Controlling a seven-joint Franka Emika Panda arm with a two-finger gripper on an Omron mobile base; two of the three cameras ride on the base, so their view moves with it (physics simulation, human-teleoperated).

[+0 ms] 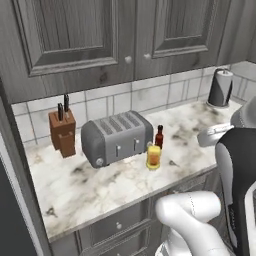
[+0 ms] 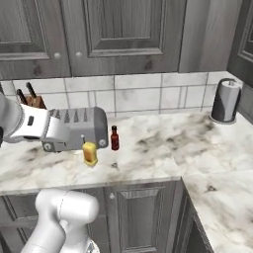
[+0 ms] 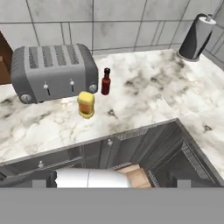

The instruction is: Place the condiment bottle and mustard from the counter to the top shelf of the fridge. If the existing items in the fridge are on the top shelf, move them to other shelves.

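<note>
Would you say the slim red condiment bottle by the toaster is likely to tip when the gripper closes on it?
Probably yes: the condiment bottle stands tall and narrow, so a nudge near its cap may topple it. It looks rigid. The mustard close in front could be bumped.

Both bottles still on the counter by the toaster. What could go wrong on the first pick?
1. The mustard and the condiment bottle stand close together; fingers closing on one may tip the other.
2. Both stand right beside the toaster, so an approach from that side could bump it.
3. The condiment bottle is slim and upright; a grip high on its neck may topple it on the counter.
</note>
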